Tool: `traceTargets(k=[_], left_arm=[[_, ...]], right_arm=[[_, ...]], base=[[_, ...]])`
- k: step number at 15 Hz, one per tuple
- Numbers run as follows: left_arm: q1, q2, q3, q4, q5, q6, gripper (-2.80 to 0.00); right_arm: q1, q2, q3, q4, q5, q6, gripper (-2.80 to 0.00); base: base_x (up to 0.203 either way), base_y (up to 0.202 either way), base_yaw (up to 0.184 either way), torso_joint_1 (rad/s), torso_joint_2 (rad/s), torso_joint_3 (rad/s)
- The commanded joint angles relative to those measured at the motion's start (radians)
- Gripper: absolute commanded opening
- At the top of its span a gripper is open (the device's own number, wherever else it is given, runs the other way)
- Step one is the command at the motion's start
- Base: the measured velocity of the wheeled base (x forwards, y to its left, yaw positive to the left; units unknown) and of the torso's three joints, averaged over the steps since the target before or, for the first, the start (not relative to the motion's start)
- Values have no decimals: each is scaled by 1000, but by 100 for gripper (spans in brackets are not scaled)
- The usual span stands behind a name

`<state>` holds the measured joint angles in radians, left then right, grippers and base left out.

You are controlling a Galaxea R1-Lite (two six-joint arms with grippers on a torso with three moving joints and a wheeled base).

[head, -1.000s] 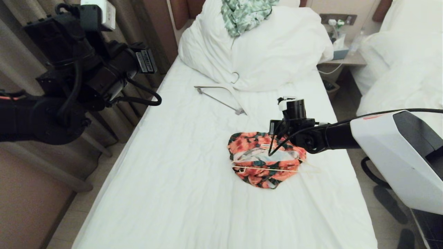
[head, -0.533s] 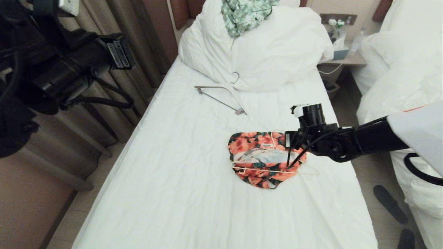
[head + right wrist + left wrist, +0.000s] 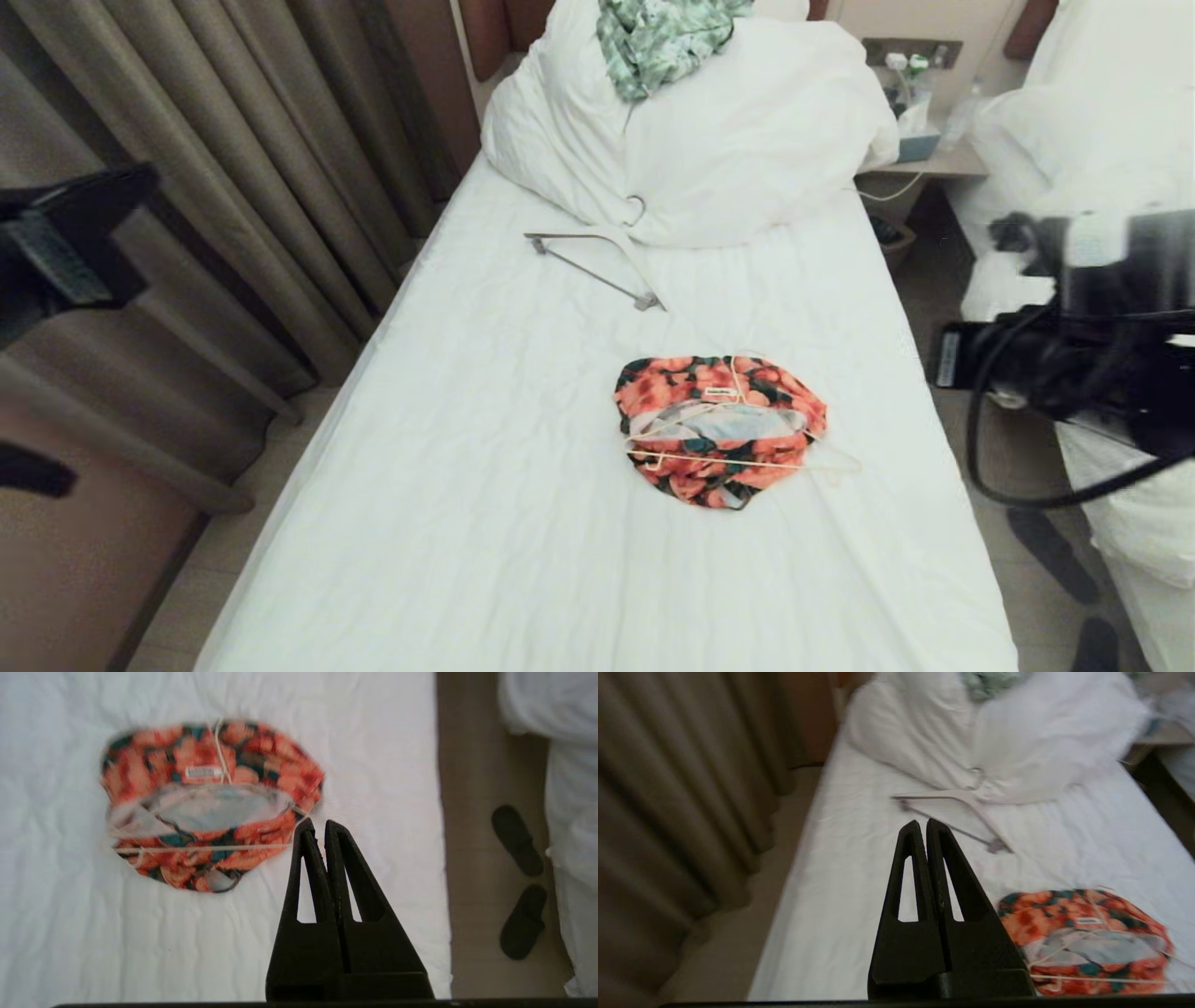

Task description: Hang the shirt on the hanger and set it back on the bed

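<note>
The flowery shirt (image 3: 719, 429) is bunched on the bed (image 3: 485, 448), the thin hanger (image 3: 747, 459) laid across it; nothing is held. Both the left gripper (image 3: 923, 823) and right gripper (image 3: 320, 825) are pressed shut.

Matte black triangular slotted fingers (image 3: 308, 877), black right arm (image 3: 1074, 364), looping black cable (image 3: 971, 448)

right end effector (image 3: 322, 828) pulled up off the shirt (image 3: 719, 429) and out past the bed's (image 3: 523, 523) right edge, its fingers now pressed together, left arm swung away to the left frame edge
</note>
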<state>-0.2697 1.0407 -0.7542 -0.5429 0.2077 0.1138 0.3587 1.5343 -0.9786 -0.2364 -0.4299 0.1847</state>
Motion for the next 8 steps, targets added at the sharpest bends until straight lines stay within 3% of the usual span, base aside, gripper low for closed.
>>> traceTargets(k=[1,6,8], left_arm=[[86,-246,82,25,4,-17,-280],[215,-622,194,318,3,-117,-280],[246,-705,281,366,-2,-144,-280]], right_arm=[[-1,-239,61,5,-6,1,-280],[-112,-689,199,154,-20,4,-280],[-170,-827,257,206,-22,6,-280]], base=[[0,0,0,0,0,0],[0,0,0,0,0,0],[0,0,0,0,0,0]])
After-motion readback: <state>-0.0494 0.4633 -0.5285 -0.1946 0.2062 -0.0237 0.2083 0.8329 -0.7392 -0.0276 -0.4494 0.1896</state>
